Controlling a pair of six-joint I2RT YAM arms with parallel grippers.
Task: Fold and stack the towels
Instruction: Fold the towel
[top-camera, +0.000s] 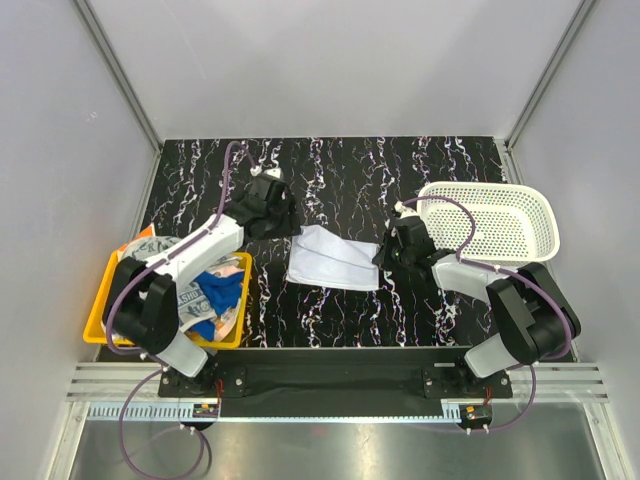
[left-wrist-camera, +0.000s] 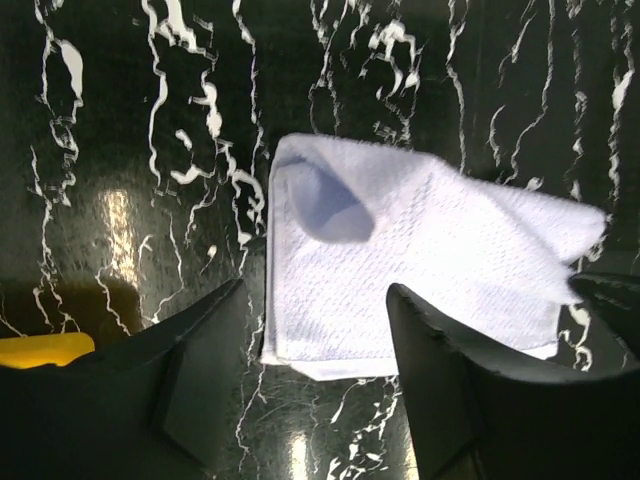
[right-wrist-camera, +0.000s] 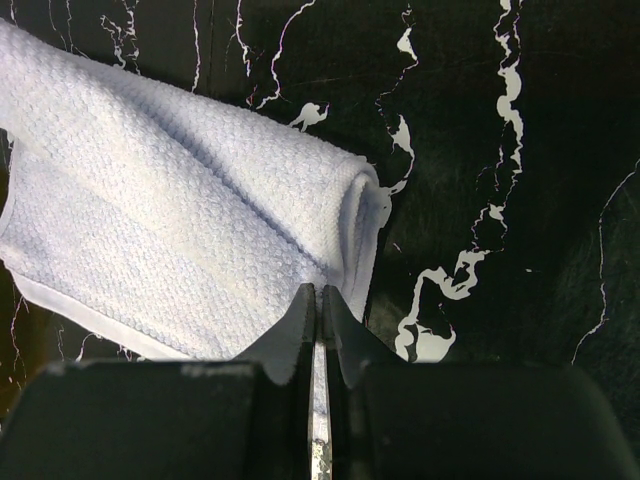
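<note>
Folded white towel (top-camera: 333, 258) lies mid-frame on the marbled table (top-camera: 420, 170), L gripper (left-wrist-camera: 318, 290) spread wide over its left edge, R gripper (right-wrist-camera: 318, 292) closed w/ tips at the right fold; can't tell if cloth is pinched. Soft, light, floppy terry, prob. best taken by a corner or hem; more towels (top-camera: 215, 295) sit in yellow bin (top-camera: 100, 310), lower left

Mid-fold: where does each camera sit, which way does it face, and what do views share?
Top external: above, behind the bases, looking down at table, white towel, left arm, right arm.
Left wrist: on the left gripper, looking down past open jaws at towel.
Right wrist: on the right gripper, jaws shut on towel's rolled edge.
Shared: all show the towel.
</note>
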